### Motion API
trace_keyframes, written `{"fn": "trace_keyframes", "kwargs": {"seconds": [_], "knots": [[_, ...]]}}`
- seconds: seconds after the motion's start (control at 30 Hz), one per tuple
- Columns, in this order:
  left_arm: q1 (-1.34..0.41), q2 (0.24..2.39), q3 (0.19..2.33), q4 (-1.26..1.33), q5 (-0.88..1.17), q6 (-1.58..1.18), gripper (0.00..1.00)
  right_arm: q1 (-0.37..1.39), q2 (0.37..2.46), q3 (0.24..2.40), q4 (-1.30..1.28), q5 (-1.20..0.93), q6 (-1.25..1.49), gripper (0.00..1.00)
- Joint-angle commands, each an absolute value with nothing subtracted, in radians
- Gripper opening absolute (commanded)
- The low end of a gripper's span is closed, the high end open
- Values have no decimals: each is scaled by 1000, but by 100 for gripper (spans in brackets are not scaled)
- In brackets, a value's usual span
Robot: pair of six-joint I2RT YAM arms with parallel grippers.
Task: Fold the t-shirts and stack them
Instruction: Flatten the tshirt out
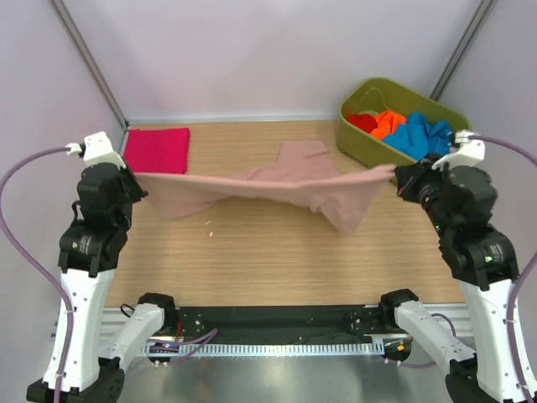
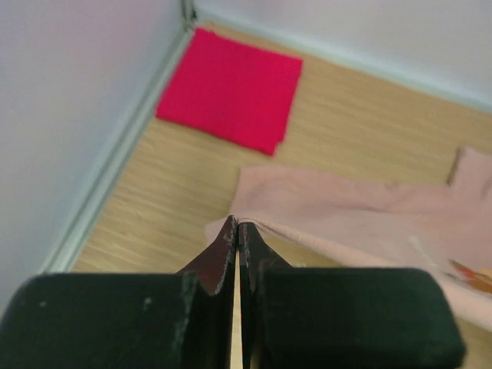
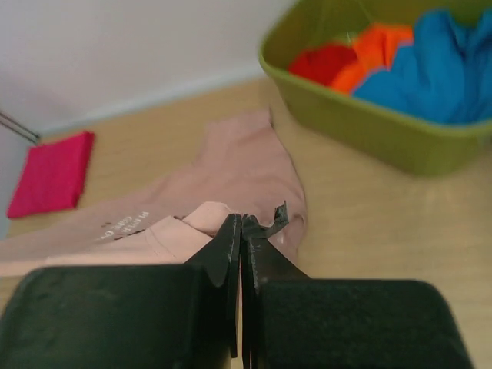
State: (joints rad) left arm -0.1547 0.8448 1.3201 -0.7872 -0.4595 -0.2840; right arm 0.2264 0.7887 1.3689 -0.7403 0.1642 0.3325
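My left fingers (image 2: 221,257) and right fingers (image 3: 227,244) pinch thin dusty-pink t-shirt (image 1: 252,190) edges; pulling tighter could slip one.

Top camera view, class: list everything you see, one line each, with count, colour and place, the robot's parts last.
dusty-pink t-shirt: one, pink, stretched between both grippers across mid-table
magenta t-shirt: one, magenta, folded, far left corner
tub: one, olive green, far right corner
red t-shirt: one, red, in the tub
orange t-shirt: one, orange, in the tub
blue t-shirt: one, blue, in the tub
table: one, light wood, under everything
left gripper: one, black, shut on the pink shirt's left end
right gripper: one, black, shut on its right end
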Motion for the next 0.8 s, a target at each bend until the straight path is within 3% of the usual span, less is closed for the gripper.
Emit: {"fn": "trace_keyframes", "kwargs": {"seconds": [0.0,0.23,0.5,0.67,0.77], "knots": [[-147,805,1237,-854,-275,-337,0,222,741,1226,-989,238,521,1],[-146,772,1082,-999,-229,-460,0,221,644,1088,-1092,181,621,1],[-149,764,1034,-988,-344,-540,0,222,647,979,-1063,113,612,1],[-149,784,1184,-913,-400,-496,0,221,715,1141,-940,98,520,1],[-149,772,1347,-887,-481,-459,0,221,778,1369,-936,181,440,1]]}}
